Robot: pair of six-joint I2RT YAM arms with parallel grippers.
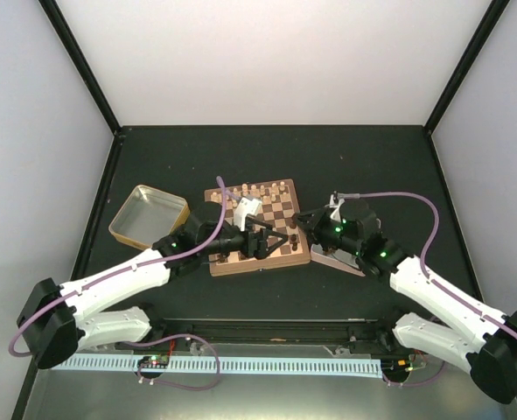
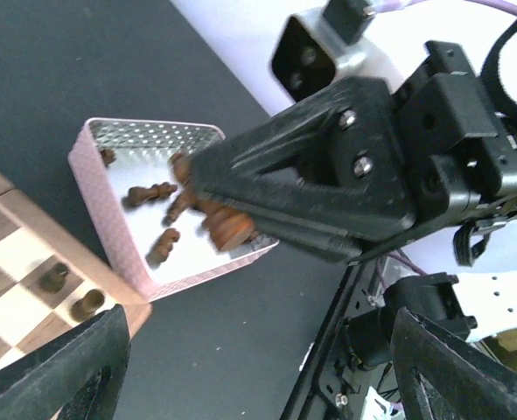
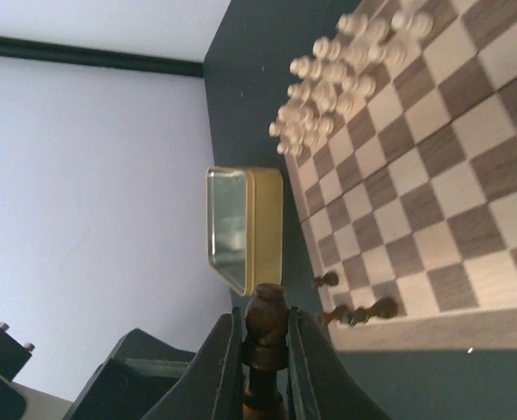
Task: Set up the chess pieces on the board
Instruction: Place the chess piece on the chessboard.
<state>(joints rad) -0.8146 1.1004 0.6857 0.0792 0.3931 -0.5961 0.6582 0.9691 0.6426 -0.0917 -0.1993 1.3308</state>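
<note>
Smooth, satin wood grain is shown on the board [image 3: 433, 201]; a glossy varnish is caught on the dark chess piece [image 3: 265, 325]; polished metal is seen on the tin [image 3: 241, 229]; the table [image 1: 372, 157] is rendered matt.

Left arm [image 1: 109, 284] and right arm [image 1: 442, 297]: white shells, black joints, lilac cables, green lights; right gripper [image 2: 225, 217] black, silver-screwed.

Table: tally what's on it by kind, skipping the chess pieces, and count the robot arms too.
Chessboard: 1
Yellow-rimmed tin: 1
Pink-rimmed tray: 1
Robot arms: 2 (left arm, right arm)
Total: 5
</note>
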